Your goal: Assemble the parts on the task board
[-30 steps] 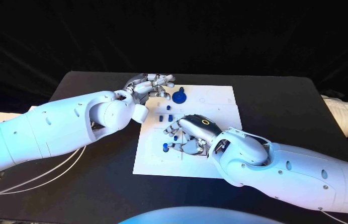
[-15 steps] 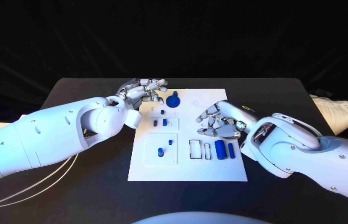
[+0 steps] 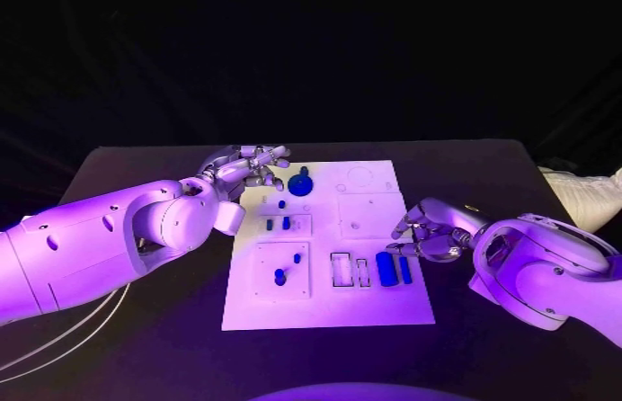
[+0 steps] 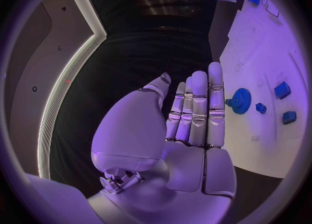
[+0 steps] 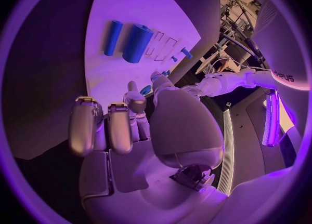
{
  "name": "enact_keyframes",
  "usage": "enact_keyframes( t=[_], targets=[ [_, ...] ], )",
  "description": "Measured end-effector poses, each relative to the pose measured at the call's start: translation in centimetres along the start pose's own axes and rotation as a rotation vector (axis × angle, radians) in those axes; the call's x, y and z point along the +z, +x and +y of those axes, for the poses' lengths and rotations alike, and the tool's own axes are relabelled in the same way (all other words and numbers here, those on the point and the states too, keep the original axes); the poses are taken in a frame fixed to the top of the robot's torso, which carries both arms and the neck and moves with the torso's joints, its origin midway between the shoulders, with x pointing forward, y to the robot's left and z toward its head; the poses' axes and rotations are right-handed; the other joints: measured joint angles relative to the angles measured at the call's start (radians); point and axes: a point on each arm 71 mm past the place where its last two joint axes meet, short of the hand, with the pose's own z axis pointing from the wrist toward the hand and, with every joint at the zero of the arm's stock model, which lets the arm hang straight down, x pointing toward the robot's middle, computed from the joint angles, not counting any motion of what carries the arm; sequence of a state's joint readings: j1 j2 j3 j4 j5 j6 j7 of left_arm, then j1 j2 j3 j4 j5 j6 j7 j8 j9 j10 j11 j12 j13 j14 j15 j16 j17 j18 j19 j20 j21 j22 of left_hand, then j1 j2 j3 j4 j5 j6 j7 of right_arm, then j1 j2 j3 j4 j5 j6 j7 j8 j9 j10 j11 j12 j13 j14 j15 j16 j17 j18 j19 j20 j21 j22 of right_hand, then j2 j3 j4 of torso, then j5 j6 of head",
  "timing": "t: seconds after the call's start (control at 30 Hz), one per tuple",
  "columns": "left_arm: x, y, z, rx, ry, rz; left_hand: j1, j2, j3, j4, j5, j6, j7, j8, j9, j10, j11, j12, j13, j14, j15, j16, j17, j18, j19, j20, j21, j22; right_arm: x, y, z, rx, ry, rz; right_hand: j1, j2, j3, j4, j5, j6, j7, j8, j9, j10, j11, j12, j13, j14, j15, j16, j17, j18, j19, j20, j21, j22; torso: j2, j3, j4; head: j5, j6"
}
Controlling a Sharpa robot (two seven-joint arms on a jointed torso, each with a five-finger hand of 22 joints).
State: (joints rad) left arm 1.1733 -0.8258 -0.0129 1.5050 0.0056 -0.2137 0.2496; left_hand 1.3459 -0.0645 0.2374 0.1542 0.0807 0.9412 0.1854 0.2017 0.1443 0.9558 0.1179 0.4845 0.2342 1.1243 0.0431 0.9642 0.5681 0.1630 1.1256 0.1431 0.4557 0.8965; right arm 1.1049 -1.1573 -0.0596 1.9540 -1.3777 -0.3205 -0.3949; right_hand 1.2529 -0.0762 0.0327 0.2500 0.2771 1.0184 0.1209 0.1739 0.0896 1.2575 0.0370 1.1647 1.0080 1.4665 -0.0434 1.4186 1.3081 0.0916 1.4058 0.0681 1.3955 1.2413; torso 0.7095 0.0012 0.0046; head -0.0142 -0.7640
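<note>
Board (image 3: 376, 307) white, flat at the middle of the tabletop (image 3: 519, 176); blue parts on it: a gear (image 3: 301, 185) near its far left corner, two cylinders (image 3: 394, 268) lying side by side near its right edge, small pegs (image 3: 279, 224) left of centre; left hand (image 3: 249, 164) at the board's far left corner, fingers straight and together, holding nothing; right hand (image 3: 431, 233) at the board's right edge beside the cylinders, fingers curled in, empty.

Left robot hand (image 3: 249, 165) fingers straight, empty; right robot hand (image 3: 433, 234) fingers curled, empty
</note>
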Motion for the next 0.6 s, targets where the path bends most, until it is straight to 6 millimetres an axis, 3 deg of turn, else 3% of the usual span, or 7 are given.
enact_keyframes(
  t=[0.27,0.6],
  targets=[
    [0.0,0.0,0.0,0.0,-0.001,-0.001,0.0,0.0,0.0,0.0,0.0,0.0,0.0,0.0,0.0,0.0,0.0,0.0,0.0,0.0,0.0,0.0,0.0,0.0,0.0,0.0,-0.004,0.0,0.0,0.8,0.1,-0.053,0.035,0.025,-0.005,0.005,-0.056,0.04,0.002,0.0,0.0,0.023,0.01,0.0,0.0,0.015,0.04,0.0,0.0,0.01,0.0,0.0,0.0,0.0,0.0,-0.001,0.001,-0.0001,0.0018,-0.005,0.001],
    [-0.1,-0.2,0.0,0.001,-0.002,-0.003,0.0,0.0,0.0,0.0,0.0,0.0,0.0,0.0,0.0,0.0,0.0,0.0,0.0,0.0,0.0,0.0,0.0,0.0,0.0,0.0,-0.005,0.0,0.3,1.9,0.5,-0.119,0.048,0.059,-0.01,0.01,-0.079,0.04,0.0,0.0,0.0,0.039,0.016,0.009,-0.002,0.026,0.059,0.0,0.0,0.011,0.0,0.0,0.0,0.0,-0.001,-0.002,0.001,-0.0007,0.004,-0.009,-0.008]
  ],
)
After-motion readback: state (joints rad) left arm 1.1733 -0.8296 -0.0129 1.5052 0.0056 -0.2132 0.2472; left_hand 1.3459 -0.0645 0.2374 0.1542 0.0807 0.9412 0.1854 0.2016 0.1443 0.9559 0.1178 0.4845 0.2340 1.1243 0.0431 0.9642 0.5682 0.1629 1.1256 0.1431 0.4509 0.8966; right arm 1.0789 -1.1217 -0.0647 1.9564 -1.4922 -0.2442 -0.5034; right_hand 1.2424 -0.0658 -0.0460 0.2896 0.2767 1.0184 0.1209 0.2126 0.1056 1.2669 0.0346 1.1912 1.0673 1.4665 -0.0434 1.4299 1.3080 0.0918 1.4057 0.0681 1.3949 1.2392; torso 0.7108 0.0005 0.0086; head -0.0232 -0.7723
